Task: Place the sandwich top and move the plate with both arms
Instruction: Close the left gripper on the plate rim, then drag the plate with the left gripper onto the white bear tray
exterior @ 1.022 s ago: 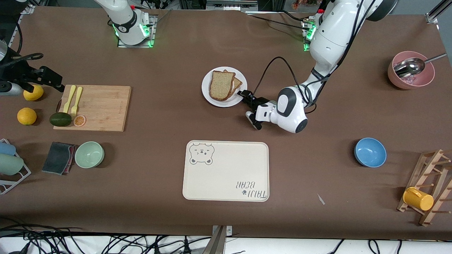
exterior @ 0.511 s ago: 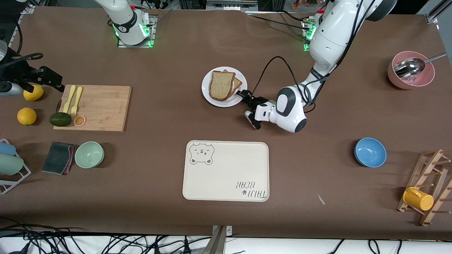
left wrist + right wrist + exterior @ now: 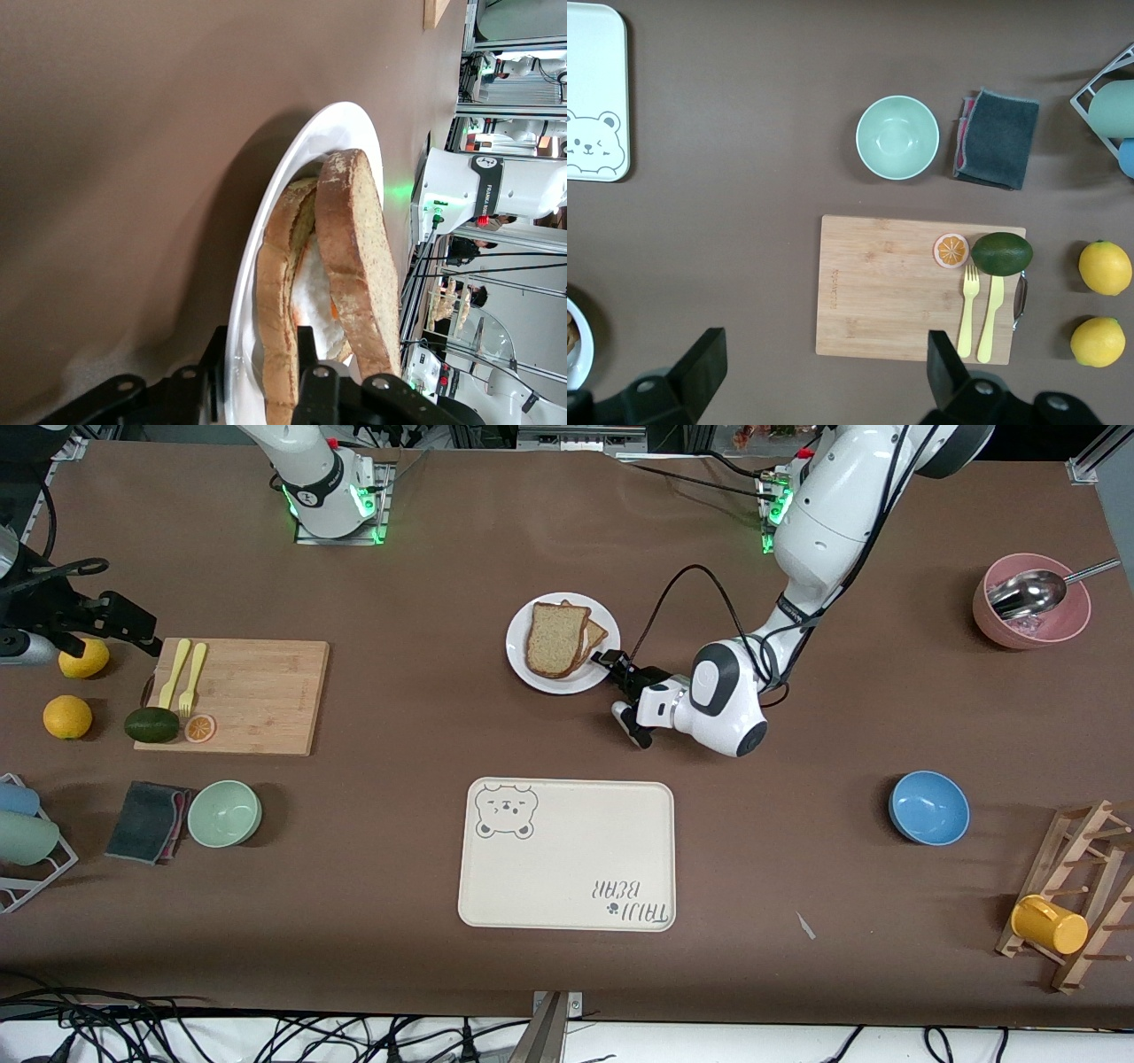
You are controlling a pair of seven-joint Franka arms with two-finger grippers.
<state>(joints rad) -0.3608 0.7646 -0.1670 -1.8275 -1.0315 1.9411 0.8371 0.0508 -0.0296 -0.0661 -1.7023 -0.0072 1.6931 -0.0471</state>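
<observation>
Brown table — one plate, two bread slices

A cream bear-print tray was set at the table's centre, nearest the front camera. At its nine o'clock a green bowl was placed beside a dark cloth. At its ten o'clock lay a wooden cutting board. A blue bowl sat at three o'clock.

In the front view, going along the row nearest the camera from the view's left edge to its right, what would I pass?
Dark cloth → green bowl → bear-print tray → blue bowl → yellow cup on the wooden rack.
</observation>
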